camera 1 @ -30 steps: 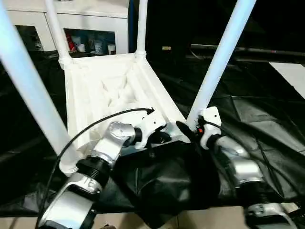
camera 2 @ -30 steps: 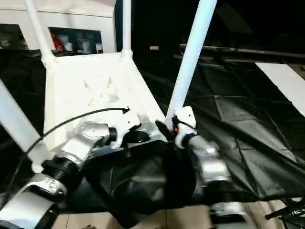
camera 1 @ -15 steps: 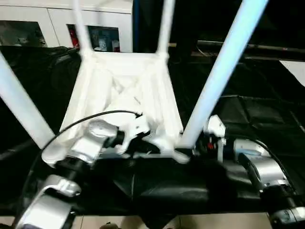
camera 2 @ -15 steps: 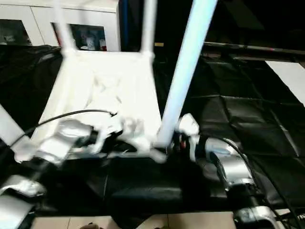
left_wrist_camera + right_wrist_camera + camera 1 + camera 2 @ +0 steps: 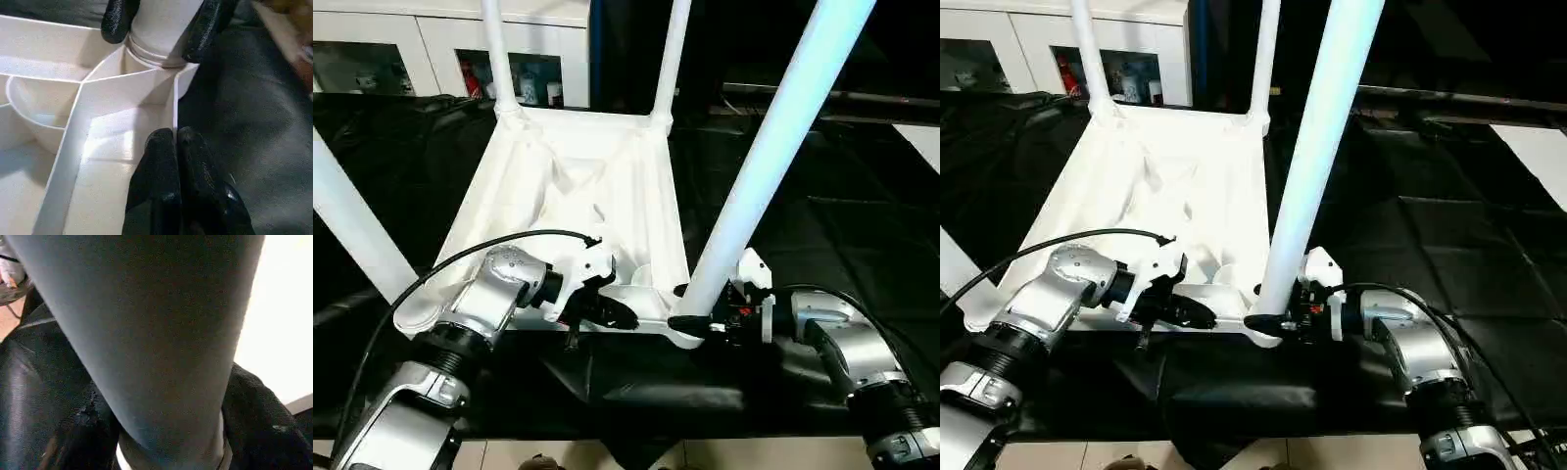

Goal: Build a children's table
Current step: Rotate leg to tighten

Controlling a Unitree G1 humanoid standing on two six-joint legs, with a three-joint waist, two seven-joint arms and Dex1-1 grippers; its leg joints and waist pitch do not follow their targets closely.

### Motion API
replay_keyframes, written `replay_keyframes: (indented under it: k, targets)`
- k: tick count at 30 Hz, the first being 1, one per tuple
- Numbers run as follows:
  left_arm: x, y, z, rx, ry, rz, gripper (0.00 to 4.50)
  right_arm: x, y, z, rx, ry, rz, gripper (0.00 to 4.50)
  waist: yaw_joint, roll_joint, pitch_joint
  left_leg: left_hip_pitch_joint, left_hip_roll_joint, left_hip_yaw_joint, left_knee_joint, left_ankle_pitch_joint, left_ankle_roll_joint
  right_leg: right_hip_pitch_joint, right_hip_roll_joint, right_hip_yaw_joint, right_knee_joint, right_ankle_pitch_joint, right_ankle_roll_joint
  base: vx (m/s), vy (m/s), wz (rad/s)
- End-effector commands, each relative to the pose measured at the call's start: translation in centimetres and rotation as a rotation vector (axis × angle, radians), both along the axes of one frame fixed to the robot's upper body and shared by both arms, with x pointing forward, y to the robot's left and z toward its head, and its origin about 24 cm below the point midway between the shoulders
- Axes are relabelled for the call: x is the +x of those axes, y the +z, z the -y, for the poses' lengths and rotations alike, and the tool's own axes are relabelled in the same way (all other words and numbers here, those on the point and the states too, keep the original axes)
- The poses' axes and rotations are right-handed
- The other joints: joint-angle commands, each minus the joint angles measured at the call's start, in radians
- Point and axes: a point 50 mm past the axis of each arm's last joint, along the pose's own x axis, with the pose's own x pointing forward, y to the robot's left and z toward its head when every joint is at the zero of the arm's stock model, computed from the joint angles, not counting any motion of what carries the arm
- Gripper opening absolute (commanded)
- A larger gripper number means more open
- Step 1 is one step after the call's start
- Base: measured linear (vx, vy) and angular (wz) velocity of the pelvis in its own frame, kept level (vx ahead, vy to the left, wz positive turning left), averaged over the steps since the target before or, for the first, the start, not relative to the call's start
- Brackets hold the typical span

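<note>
Swinging round from a skewed lie a second ago, the upturned tabletop (image 5: pixel 578 206) now sits square on the black sheet (image 5: pixel 822 225) in the head views, all four legs up — assembly looks nearly finished. The right gripper (image 5: pixel 1268 321) has come in level to clasp the near right leg (image 5: pixel 773 157) at its socket. In the left wrist view, the left gripper (image 5: pixel 176 139) is clenched on the tabletop's near rim. The right wrist view shows that leg close up.

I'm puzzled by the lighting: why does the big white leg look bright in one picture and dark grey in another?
In the left eye view the near leg glares pale blue-white against the black cloth; in the right wrist view it sits close, shaded grey and soft, against a bright background.
</note>
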Motion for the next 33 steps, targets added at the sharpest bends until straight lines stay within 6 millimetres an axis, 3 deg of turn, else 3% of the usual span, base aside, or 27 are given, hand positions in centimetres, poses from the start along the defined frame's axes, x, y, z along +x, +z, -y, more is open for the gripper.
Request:
replay_keyframes:
  k: [1,2,4,5,7,10,13,18,19,20,22,23,25,29,33]
  targets:
    - [1.0,-0.4,1.7,0.011,0.117,0.083,0.00,0.9,-1.5,-0.7,-0.068,-0.175,0.000,2.45,-0.004,0.006,-0.050,-0.001,0.050,-0.013,-0.062,-0.172,0.054,0.043,-0.086,0.063,-0.081,-0.268,-0.187,0.000,0.000,0.00]
    - [1.1,-0.5,1.9,0.012,0.136,0.092,0.00,1.1,-1.8,-0.8,-0.080,-0.212,0.003,2.44,-0.005,0.006,-0.050,0.000,0.049,-0.013,-0.062,-0.186,0.044,0.042,-0.086,0.061,-0.084,-0.302,-0.178,0.000,0.000,0.00]
    - [1.6,-0.7,2.9,0.014,0.211,0.121,0.00,2.0,-2.8,-1.2,-0.103,-0.402,0.005,2.43,-0.012,0.005,-0.045,0.000,0.045,-0.021,-0.067,-0.233,0.007,0.043,-0.089,0.056,-0.099,-0.457,-0.120,-0.026,0.003,-0.03]
    - [1.7,-0.8,3.2,0.016,0.227,0.124,0.00,2.2,-3.0,-1.3,-0.101,-0.454,0.000,2.40,-0.020,0.005,-0.045,-0.002,0.046,-0.025,-0.070,-0.247,-0.005,0.041,-0.089,0.055,-0.104,-0.493,-0.096,0.000,0.000,0.00]
    - [1.8,-1.0,4.8,0.007,0.269,0.136,0.00,2.8,-3.5,-2.3,-0.069,-0.629,-0.028,2.20,-0.028,0.005,-0.048,0.002,0.047,-0.027,-0.069,-0.270,-0.007,0.035,-0.091,0.058,-0.106,-0.494,-0.090,0.000,0.000,0.00]
    - [1.6,-1.0,6.8,-0.018,0.291,0.145,0.00,3.5,-3.7,-3.5,-0.041,-0.756,-0.065,2.08,-0.037,0.006,-0.049,-0.001,0.045,-0.024,-0.068,-0.269,0.009,0.034,-0.087,0.060,-0.103,-0.445,-0.108,0.000,0.000,0.00]
    - [1.5,-1.0,7.6,-0.025,0.296,0.152,0.00,3.7,-3.7,-4.2,-0.042,-0.787,-0.068,2.02,-0.038,0.006,-0.050,-0.003,0.044,-0.023,-0.068,-0.257,0.016,0.036,-0.086,0.060,-0.102,-0.424,-0.112,0.000,0.000,0.00]
    - [1.3,-1.0,8.2,-0.039,0.268,0.150,0.00,3.9,-2.8,-6.1,-0.064,-0.635,0.047,2.02,-0.038,0.007,-0.050,-0.007,0.045,-0.020,-0.067,-0.243,0.031,0.038,-0.086,0.063,-0.096,-0.365,-0.131,0.000,0.000,0.00]
    - [1.4,-1.0,8.0,-0.036,0.268,0.152,0.00,3.9,-2.6,-6.2,-0.054,-0.611,0.068,2.36,-0.038,0.007,-0.050,-0.006,0.044,-0.020,-0.067,-0.244,0.032,0.038,-0.085,0.063,-0.096,-0.365,-0.132,0.000,0.000,0.00]
    - [1.4,-0.9,7.5,-0.036,0.250,0.153,0.00,3.9,-2.3,-5.8,-0.032,-0.591,0.075,2.70,-0.038,0.007,-0.050,-0.006,0.044,-0.020,-0.067,-0.249,0.037,0.038,-0.086,0.062,-0.097,-0.372,-0.133,0.000,0.000,0.00]
    - [1.4,-0.9,6.9,-0.037,0.226,0.150,0.00,3.9,-1.9,-5.1,-0.005,-0.549,0.084,2.72,-0.038,0.007,-0.052,-0.008,0.044,-0.019,-0.065,-0.240,0.046,0.040,-0.086,0.063,-0.095,-0.360,-0.136,0.000,0.000,0.00]
    - [1.4,-0.8,6.8,-0.037,0.223,0.149,0.00,3.9,-1.8,-5.0,-0.001,-0.541,0.085,2.75,-0.038,0.001,-0.051,-0.009,0.044,-0.018,-0.065,-0.233,0.052,0.041,-0.085,0.063,-0.095,-0.355,-0.137,0.000,0.000,0.00]
    - [1.2,-0.8,5.7,-0.039,0.180,0.135,0.00,3.3,-1.1,-3.9,0.025,-0.414,0.095,2.96,-0.034,0.001,-0.055,-0.013,0.044,-0.017,-0.062,-0.186,0.075,0.048,-0.086,0.065,-0.086,-0.288,-0.151,0.000,0.000,0.00]
    - [0.6,-0.5,4.4,-0.060,0.091,0.100,0.00,1.9,-0.6,-2.6,0.017,-0.222,0.096,2.96,-0.026,0.001,-0.060,-0.013,0.047,-0.015,-0.057,-0.105,0.114,0.056,-0.083,0.064,-0.065,-0.118,-0.209,0.000,0.000,0.00]
    - [-0.2,-0.4,3.2,-0.057,0.003,0.044,0.00,0.8,-0.4,-1.5,0.000,-0.092,0.082,2.96,-0.023,0.002,-0.060,-0.011,0.050,-0.013,-0.055,-0.101,0.133,0.055,-0.085,0.064,-0.060,-0.092,-0.231,0.000,0.000,0.00]
